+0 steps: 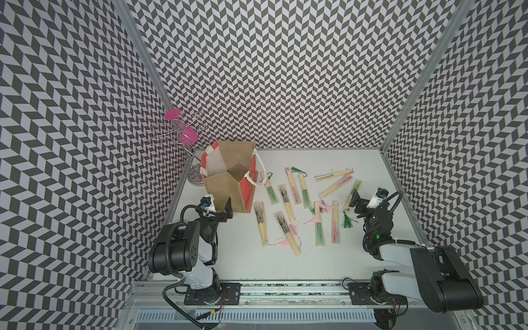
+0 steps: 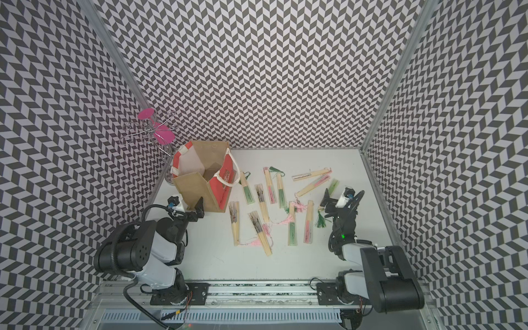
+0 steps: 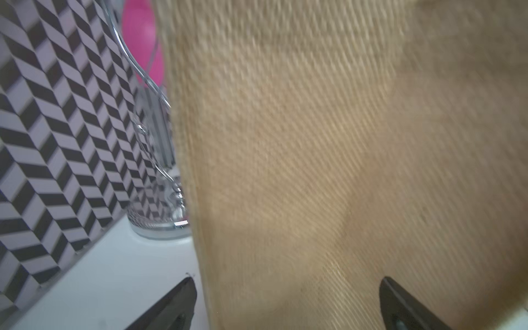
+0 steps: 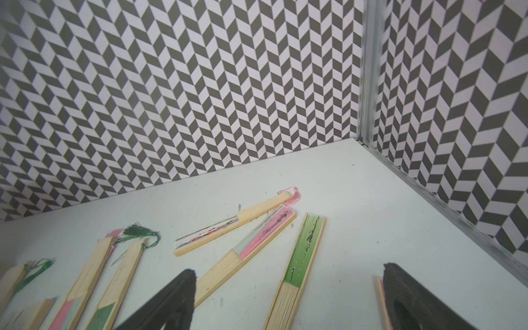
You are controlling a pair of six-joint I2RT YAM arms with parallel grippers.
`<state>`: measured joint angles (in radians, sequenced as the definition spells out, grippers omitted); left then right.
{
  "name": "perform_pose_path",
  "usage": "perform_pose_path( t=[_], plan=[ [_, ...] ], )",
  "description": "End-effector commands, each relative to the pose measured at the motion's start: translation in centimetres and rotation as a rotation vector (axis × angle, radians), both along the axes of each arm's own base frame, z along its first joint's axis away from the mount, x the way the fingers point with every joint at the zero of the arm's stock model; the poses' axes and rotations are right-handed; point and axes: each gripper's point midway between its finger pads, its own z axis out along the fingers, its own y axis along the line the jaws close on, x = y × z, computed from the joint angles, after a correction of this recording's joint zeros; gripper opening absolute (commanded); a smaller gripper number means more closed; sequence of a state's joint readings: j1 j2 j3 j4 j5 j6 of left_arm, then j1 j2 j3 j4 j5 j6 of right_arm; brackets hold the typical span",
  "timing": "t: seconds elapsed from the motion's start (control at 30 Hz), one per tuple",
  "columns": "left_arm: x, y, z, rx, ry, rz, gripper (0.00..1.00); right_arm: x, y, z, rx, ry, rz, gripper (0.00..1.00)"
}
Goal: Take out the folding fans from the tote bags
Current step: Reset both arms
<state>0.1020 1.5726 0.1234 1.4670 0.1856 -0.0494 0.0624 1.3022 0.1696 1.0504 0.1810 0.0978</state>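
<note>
The tan jute tote bag (image 1: 220, 191) (image 2: 191, 188) stands upright at the back left, mouth up. Only its white lining and tan bottom show inside. Several closed folding fans (image 1: 320, 228) (image 2: 291, 231) lie scattered on the white table to its right, with pink and green tassels. My left gripper (image 1: 224, 208) (image 2: 197, 208) is open, close against the bag's near wall (image 3: 314, 143), and holds nothing. My right gripper (image 1: 357, 201) (image 2: 327, 200) is open and empty, low over the fans at the right. A green fan (image 4: 305, 248) lies on the table below and beyond its fingertips.
A chrome wire stand with pink discs (image 1: 183, 134) (image 3: 160, 205) stands behind the bag in the back left corner. Patterned walls close in the back and both sides. A metal rail (image 1: 285, 288) runs along the front edge.
</note>
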Motion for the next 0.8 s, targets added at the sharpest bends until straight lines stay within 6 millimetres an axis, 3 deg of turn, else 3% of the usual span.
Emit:
perform_pose_path(
  t=[0.0, 0.17, 0.23, 0.3, 0.37, 0.47, 0.5, 0.63, 0.67, 0.77],
  plan=[
    [2.7, -0.2, -0.1, 0.035, 0.059, 0.067, 1.0, 0.6, 0.8, 2.3, -0.082, -0.09, 0.055, 0.99],
    [3.1, -0.4, -0.1, 0.054, 0.066, 0.087, 1.0, 0.9, -0.2, 0.5, -0.056, -0.105, 0.019, 0.99],
    [3.0, -0.4, -0.1, 0.055, 0.062, 0.087, 1.0, 0.7, -0.3, 1.2, -0.055, -0.161, 0.009, 1.0],
    [3.0, -0.4, -0.1, 0.054, 0.062, 0.088, 1.0, 1.8, -0.7, 0.1, -0.042, -0.074, -0.011, 0.99],
    [3.1, -0.4, 0.0, 0.056, 0.061, 0.088, 1.0, 3.0, -0.5, 0.1, -0.054, -0.04, -0.002, 0.99],
    [3.1, -0.4, -0.1, 0.06, 0.063, 0.095, 1.0, 2.7, -0.1, 1.3, -0.056, -0.119, 0.019, 0.99],
    [3.0, -0.4, -0.1, 0.06, 0.064, 0.094, 1.0, 1.9, 0.0, 0.5, -0.059, -0.11, 0.026, 0.99],
    [3.0, -0.5, -0.1, 0.06, 0.062, 0.094, 1.0, 2.4, 1.1, 0.0, -0.082, -0.072, 0.097, 0.99],
    [3.0, -0.5, -0.1, 0.059, 0.063, 0.094, 1.0, 2.8, 2.3, 0.0, -0.11, -0.069, 0.165, 0.99],
    [3.0, -0.5, -0.1, 0.059, 0.062, 0.094, 1.0, 3.0, 2.4, 0.6, -0.106, -0.089, 0.171, 0.99]
  ],
)
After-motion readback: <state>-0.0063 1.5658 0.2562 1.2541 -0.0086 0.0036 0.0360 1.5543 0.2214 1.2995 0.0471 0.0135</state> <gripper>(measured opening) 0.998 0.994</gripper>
